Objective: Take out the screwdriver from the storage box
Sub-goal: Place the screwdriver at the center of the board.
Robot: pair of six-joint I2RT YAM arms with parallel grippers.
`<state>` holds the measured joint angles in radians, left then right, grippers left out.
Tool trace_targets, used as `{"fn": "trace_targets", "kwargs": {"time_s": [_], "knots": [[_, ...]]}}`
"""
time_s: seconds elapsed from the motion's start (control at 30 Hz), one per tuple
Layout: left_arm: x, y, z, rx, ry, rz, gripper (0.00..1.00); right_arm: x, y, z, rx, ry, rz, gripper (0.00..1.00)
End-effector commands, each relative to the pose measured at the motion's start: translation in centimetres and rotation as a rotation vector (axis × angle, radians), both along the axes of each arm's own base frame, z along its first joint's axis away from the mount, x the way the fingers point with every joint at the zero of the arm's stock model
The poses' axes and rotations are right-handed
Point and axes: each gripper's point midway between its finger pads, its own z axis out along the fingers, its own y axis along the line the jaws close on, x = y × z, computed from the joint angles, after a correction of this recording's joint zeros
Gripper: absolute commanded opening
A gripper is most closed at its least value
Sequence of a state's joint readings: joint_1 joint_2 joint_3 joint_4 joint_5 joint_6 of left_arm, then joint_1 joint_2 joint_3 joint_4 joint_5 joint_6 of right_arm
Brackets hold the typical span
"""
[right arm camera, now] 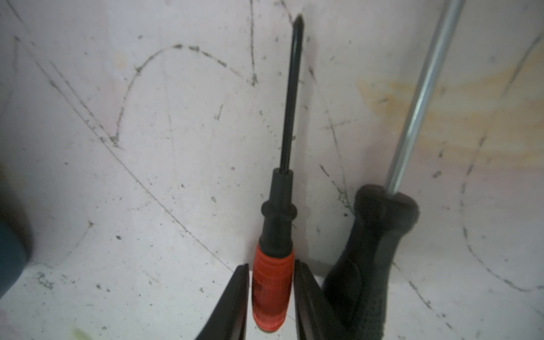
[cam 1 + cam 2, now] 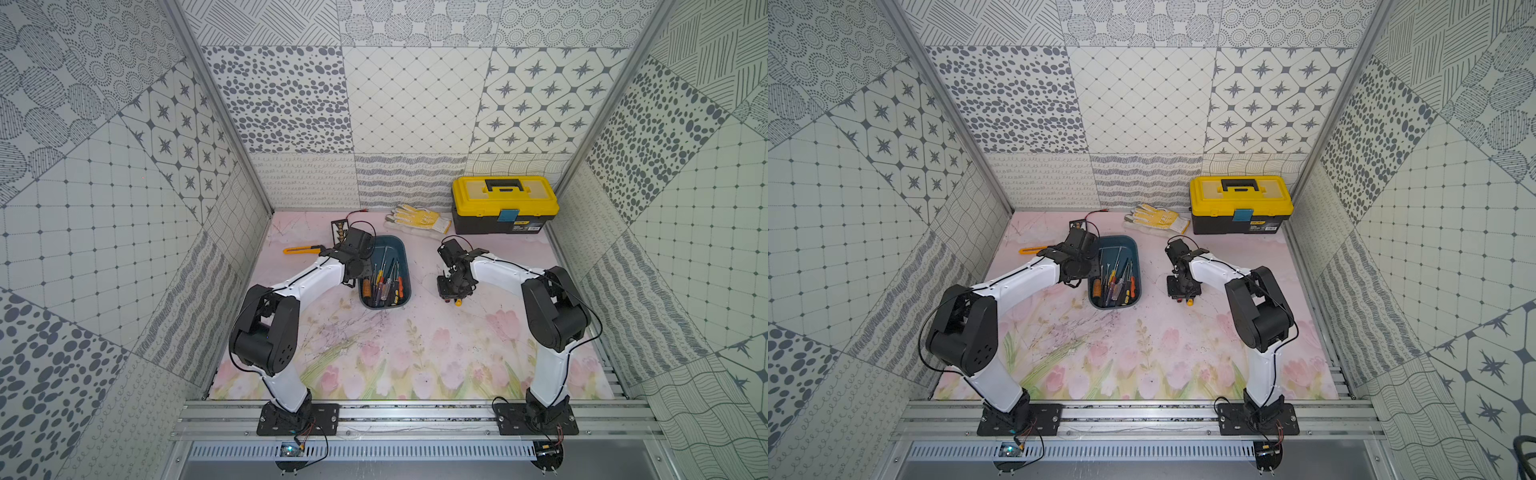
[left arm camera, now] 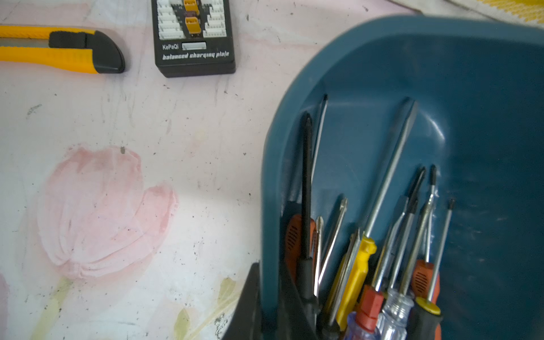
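The storage box is a teal tub in the middle of the mat, with several screwdrivers piled at its near end. My left gripper is shut on the box's left wall. To the right of the box, my right gripper points down at the mat. A red-and-black screwdriver lies on the mat between its fingers, which stand slightly off the handle, open. A black-handled screwdriver lies on the mat just beside it.
A yellow-lidded black toolbox stands at the back right, with yellow-dotted work gloves to its left. A yellow utility knife and a black charging plate lie left of and behind the box.
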<state>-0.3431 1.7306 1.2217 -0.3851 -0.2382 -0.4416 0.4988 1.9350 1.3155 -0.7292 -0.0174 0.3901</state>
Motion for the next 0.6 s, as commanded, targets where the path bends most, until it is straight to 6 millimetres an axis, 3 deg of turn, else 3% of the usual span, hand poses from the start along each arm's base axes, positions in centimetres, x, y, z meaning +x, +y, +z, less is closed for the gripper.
{"fn": "trace_targets", "kwargs": {"time_s": [0.0, 0.57], "knots": [[1.3, 0.5, 2.3, 0.021, -0.103, 0.015, 0.0, -0.3, 0.0, -1.3, -0.012, 0.025, -0.005, 0.34], [1.4, 0.3, 2.1, 0.005, -0.097, 0.014, 0.0, 0.6, 0.4, 0.6, 0.008, -0.025, -0.021, 0.4]]}}
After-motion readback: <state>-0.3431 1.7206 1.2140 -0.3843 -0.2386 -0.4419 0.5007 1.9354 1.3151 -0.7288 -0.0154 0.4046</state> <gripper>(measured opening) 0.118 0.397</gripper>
